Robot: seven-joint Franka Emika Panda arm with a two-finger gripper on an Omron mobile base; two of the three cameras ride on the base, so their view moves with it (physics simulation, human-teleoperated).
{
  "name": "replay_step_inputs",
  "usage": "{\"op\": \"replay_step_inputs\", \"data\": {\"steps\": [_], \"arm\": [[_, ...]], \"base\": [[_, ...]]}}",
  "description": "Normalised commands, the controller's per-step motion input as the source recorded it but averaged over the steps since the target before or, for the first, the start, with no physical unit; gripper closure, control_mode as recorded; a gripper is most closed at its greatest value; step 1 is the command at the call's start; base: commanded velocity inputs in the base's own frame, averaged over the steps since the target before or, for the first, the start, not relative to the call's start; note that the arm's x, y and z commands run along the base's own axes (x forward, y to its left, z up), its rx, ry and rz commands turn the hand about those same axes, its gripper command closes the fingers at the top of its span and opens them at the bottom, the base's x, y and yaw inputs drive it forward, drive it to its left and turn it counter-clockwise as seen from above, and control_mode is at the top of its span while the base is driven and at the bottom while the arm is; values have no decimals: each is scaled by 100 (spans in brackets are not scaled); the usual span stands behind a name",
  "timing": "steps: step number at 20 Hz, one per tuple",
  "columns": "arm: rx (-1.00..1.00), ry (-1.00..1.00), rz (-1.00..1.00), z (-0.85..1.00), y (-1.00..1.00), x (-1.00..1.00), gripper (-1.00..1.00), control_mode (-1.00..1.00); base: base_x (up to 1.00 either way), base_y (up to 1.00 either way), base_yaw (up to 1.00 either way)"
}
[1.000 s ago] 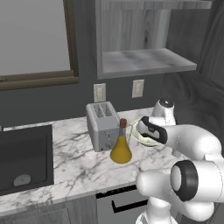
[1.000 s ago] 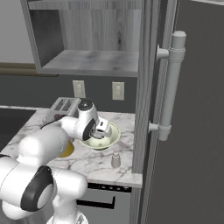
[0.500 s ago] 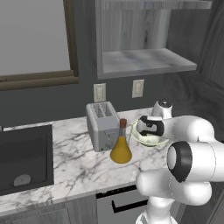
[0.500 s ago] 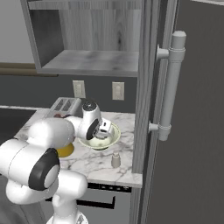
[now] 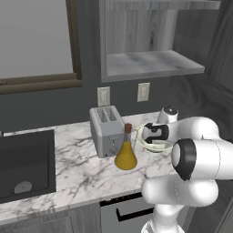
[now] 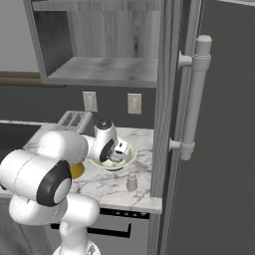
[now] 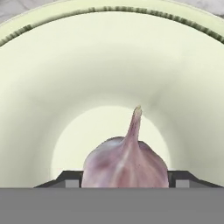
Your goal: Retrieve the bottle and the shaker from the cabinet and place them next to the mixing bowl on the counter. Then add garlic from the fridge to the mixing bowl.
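Observation:
The garlic [image 7: 126,164], a pale purplish-white bulb with its stem up, sits between my gripper's [image 7: 126,180] two dark finger tips, which press on both of its sides. Behind it spreads the cream-green inside of the mixing bowl [image 7: 109,65]. On the counter [image 5: 77,168] my gripper [image 6: 117,153] reaches down into the mixing bowl [image 6: 130,152]. The amber bottle [image 5: 126,154] stands just left of the mixing bowl [image 5: 142,145]. The small shaker [image 6: 131,182] stands in front of the bowl, near the counter's edge. The cabinet [image 5: 154,63] hangs open above.
A silver toaster [image 5: 107,129] stands behind the bottle. The black sink [image 5: 25,164] lies at the far left. The shut fridge [image 6: 219,149], with its thick handle [image 6: 196,94], walls off the counter's right end. My own arm crowds the space in front of the bowl.
My arm's elbow has swung round in front of the counter while the hand stayed over the bowl and dipped lower into it. The garlic remains between the fingers.

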Motion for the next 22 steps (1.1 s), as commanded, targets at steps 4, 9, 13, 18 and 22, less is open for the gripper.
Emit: {"op": "replay_step_inputs", "data": {"steps": [4, 9, 13, 18, 22], "arm": [[0, 4, 0, -22, 0, 0, -100, -100], [0, 0, 0, 0, 0, 0, -100, -100], [0, 0, 0, 0, 0, 0, -100, -100], [0, -1, 0, 1, 0, 0, -100, -100], [0, -7, 0, 17, 0, 0, -100, -100]], "base": [[0, 0, 0], [0, 0, 0], [0, 0, 0], [0, 0, 0], [0, 0, 0]]}}
